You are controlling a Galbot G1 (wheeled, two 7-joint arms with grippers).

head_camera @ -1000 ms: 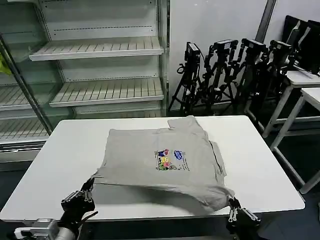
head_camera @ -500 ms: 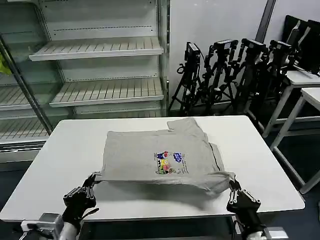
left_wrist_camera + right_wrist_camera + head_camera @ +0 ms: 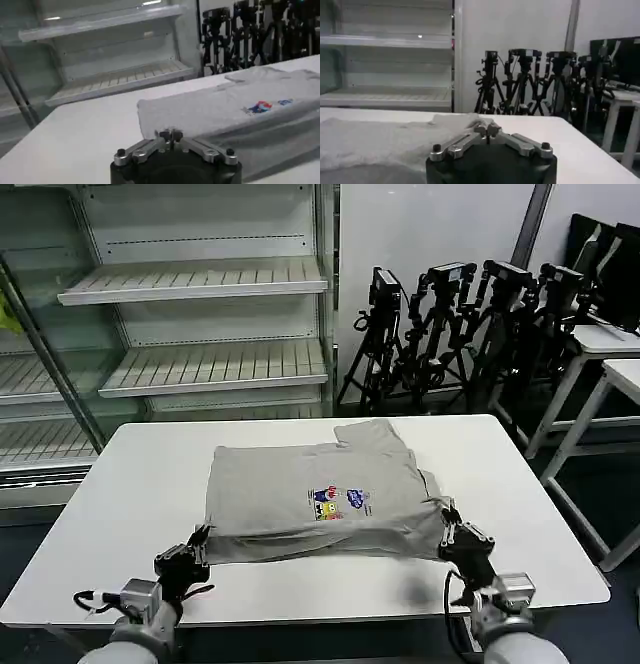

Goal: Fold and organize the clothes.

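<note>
One of the clothes, a light grey shirt [image 3: 300, 484] with a small multicoloured chest print [image 3: 340, 504], lies spread on the white table [image 3: 130, 474]. Its near hem is raised off the tabletop. My left gripper [image 3: 200, 536] is shut on the hem's near-left corner, and my right gripper [image 3: 447, 524] is shut on the near-right corner. In the left wrist view the left gripper [image 3: 171, 134] pinches the fabric edge, with the shirt [image 3: 215, 107] and its print [image 3: 257, 106] beyond. The right wrist view shows the right gripper [image 3: 487, 127] closed on a bunched bit of the shirt [image 3: 370, 140].
Empty white shelving [image 3: 200, 284] stands behind the table on the left. A row of black tripods [image 3: 450, 314] lines the back wall. White side tables [image 3: 610, 344] stand at the right. Bare tabletop lies along the near edge and on both sides of the shirt.
Both grippers have moved away from the table's near edge, carrying the hem toward the far side. The shirt now looks shorter front to back.
</note>
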